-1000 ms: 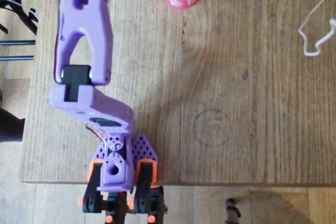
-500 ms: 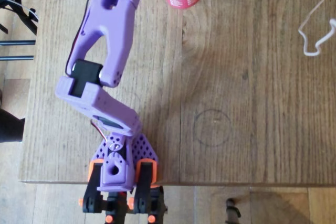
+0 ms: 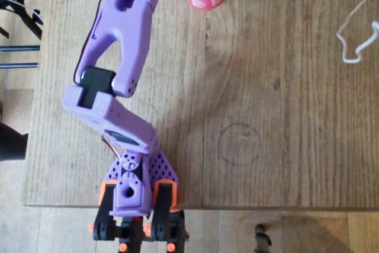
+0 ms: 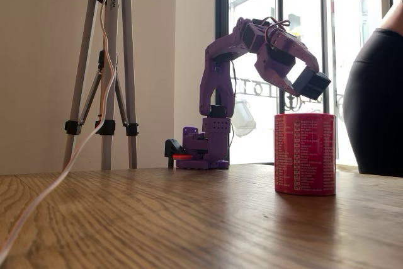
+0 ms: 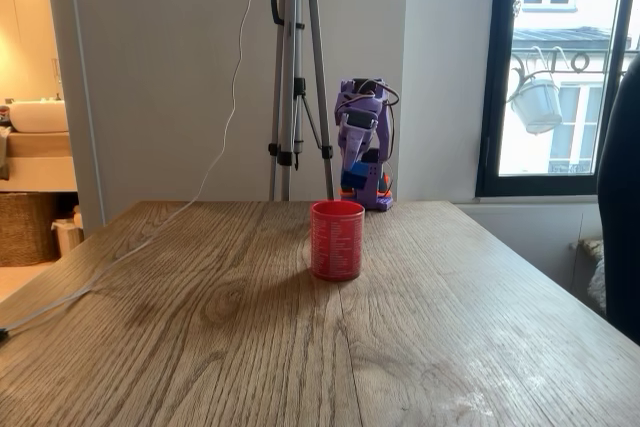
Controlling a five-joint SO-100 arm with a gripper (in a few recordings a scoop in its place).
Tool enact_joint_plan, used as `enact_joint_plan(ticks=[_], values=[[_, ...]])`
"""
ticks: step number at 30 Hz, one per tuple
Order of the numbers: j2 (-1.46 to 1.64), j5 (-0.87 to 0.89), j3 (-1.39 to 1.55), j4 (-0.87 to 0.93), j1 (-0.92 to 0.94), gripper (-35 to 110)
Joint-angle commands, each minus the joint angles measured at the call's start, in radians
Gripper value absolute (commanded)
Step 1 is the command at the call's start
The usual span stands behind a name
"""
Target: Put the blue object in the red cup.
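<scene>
Nearest, in front of the red cup (image 5: 337, 239): bare wooden table (image 5: 250, 347), with a white cable (image 5: 150, 237) trailing off to the cup's left in a fixed view. Well apart from the cup, so no snag risk to the drop.

Red cup: upright on the table, mouth open upward, printed side facing the camera. Placed out in front of the arm base (image 5: 375, 187), within reach, as the receiving vessel.

Just above and behind the cup: gripper (image 4: 310, 84), tilted nose-down toward the rim. Jaws closed on the blue object (image 5: 352, 176), seen as a small blue block at the tip. Held clear of the rim, not touching it, presumably so the brick can pass over the wall before release. In the overhead view, tip out of frame at the top, already over the cup's mouth.

Judged step: carry phase nearly done; only release remaining. Next move likely to call for opening the jaws. Brick narrower than the cup, so modest margin available; risk of clipping the rim and tipping the cup if lowered off-centre.

Behind the cup: arm base at the far table edge, then a tripod (image 5: 298, 77) against the wall, window (image 5: 560, 67) to the right.
</scene>
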Motion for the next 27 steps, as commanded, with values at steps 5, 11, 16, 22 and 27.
enact_joint_plan(ticks=[5, 11, 16, 22, 27], values=[[0.015, 0.005, -0.015, 0.040, 0.012, 38], [0.009, 0.003, -0.014, 0.060, 0.012, 38], [0.008, -0.009, -0.014, 0.051, 0.012, 35], [0.008, -0.077, -0.015, 0.035, 0.011, 1], [0.005, -0.117, -0.011, 0.015, 0.012, 1]])
